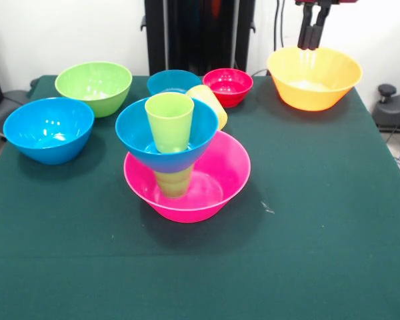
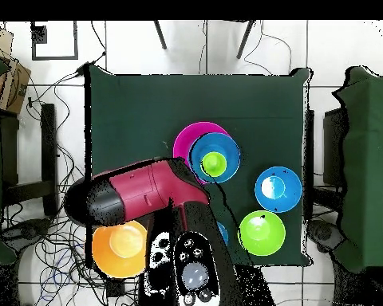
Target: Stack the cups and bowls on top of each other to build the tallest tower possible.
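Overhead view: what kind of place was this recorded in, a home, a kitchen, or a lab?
Most likely a robotics lab: loose cables trail over a tiled floor around a green-covered table, with the robot's pedestal at its edge.

Pink bowl (image 1: 230, 175), blue bowl (image 1: 48, 130), orange bowl (image 1: 315, 78): glossy smooth plastic, catching highlights. Green cup (image 1: 170, 121): translucent plastic, duller sheen. Counter (image 1: 307, 253): dark green cloth, matt, slightly fuzzy. Arm (image 2: 147, 191): smooth red and black casing, faint gloss. Fingers (image 1: 312, 33): matt black.
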{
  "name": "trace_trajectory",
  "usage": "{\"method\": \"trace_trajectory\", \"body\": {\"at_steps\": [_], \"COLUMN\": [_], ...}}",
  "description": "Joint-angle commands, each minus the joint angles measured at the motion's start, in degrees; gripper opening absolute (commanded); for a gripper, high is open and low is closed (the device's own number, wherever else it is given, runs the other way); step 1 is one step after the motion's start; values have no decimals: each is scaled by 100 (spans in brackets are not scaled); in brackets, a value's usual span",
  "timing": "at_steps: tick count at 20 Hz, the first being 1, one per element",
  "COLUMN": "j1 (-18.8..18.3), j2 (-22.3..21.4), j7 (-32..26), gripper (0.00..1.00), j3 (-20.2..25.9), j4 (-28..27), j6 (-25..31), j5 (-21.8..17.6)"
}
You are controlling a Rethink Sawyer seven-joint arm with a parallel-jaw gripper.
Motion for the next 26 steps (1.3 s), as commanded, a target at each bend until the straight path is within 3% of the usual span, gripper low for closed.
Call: {"method": "trace_trajectory", "body": {"at_steps": [1, 4, 13, 14, 22, 26], "j1": [77, 94, -84, -65, 54, 63], "j2": [278, 253, 368, 365, 311, 358], "j7": [191, 82, -61, -12, 134, 102], "gripper": [0, 0, 0, 100, 100, 100], "j3": [-169, -190, -118, -152, -328, -403], "j4": [417, 389, 497, 507, 594, 566], "j6": [-286, -167, -503, -622, -977, -830], "j5": [-536, -585, -651, -707, -928, -973]}}
